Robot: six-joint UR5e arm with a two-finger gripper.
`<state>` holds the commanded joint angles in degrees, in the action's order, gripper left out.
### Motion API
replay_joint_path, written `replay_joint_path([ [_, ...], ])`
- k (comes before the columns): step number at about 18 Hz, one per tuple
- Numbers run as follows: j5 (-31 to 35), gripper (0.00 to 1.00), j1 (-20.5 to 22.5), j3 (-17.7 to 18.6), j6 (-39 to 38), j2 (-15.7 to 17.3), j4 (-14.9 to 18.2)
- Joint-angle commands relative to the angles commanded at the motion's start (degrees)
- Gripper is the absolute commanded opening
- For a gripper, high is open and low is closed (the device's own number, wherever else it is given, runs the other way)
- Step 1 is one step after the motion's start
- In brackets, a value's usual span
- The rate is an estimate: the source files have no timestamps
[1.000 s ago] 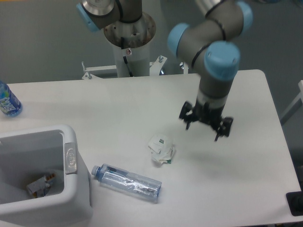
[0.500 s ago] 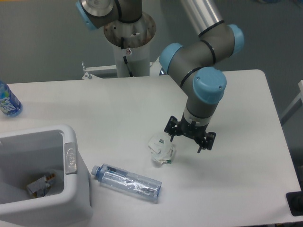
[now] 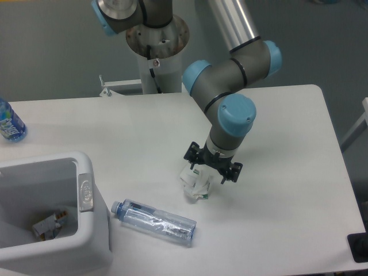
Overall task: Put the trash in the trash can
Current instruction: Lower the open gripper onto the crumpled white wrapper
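Note:
The crumpled white paper wad (image 3: 195,184) with small green marks lies on the white table near its middle. My gripper (image 3: 211,168) is open and hovers right above the wad, its fingers spread over the wad's upper right part. It holds nothing. The clear plastic bottle with the blue cap (image 3: 154,221) lies on its side to the lower left of the wad. The white-grey trash can (image 3: 86,190) stands at the front left corner, with some scraps inside it.
A bottle with a blue label (image 3: 10,122) stands at the table's far left edge. The arm's base column (image 3: 156,49) rises behind the table. A dark object (image 3: 359,247) sits at the front right edge.
My gripper has moved left and a little lower, from the open table on the right to right above the paper wad. It stayed open. The objects have not moved.

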<state>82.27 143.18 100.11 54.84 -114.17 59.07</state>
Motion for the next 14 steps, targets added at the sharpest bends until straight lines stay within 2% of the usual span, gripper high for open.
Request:
replay_joint_path([
  [4,2.54,0.98,-0.88,0.97,-0.70,-0.97,-3.34],
  [5,2.98,0.89,-1.05,0.97,-0.79,-0.97,-3.34],
  [7,3.08,0.63,-0.97,0.88,-1.75,-0.79,-3.34],
  [11,3.25,0.26,-0.97,0.53,-3.16,-0.71,-3.52],
  [13,3.34,0.05,-0.97,0.44,-3.08,-0.53,-3.43],
  [14,3.25,0.02,-0.97,0.44,-3.08,-0.36,-3.43],
])
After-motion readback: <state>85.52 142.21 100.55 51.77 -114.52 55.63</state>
